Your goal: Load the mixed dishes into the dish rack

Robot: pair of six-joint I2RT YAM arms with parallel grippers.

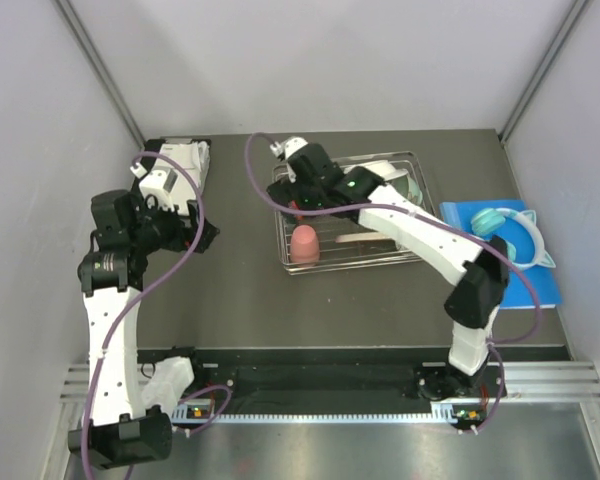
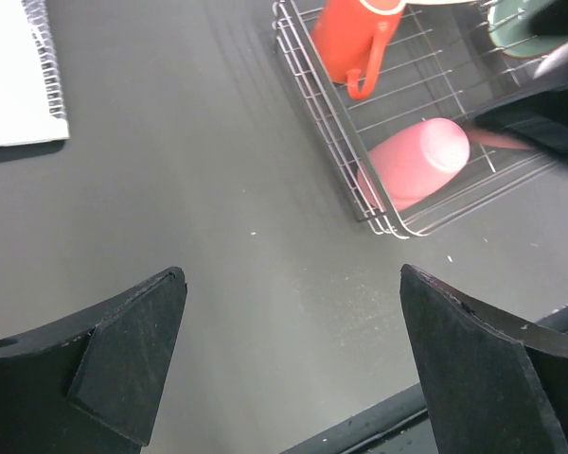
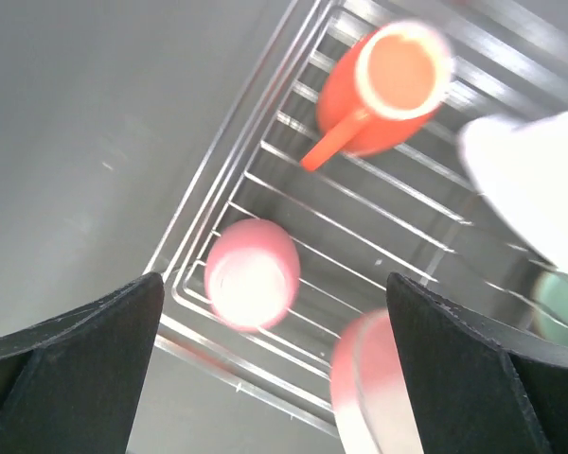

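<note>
One orange mug (image 3: 383, 85) upright in dish rack (image 3: 199, 213) | handle toward pink cup (image 3: 251, 274)

Overhead view, two downward wrist views; dish rack (image 1: 365, 260) in all.

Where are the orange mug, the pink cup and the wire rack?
orange mug (image 3: 355, 109): right wrist view, on its outer wall.
pink cup (image 2: 412, 165): left wrist view, on its side wall.
wire rack (image 2: 390, 227): left wrist view, on its corner rim.

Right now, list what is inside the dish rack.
The dish rack holds an orange mug, a pink cup, a mint green bowl and a white plate; the right arm hides the rest.
</note>
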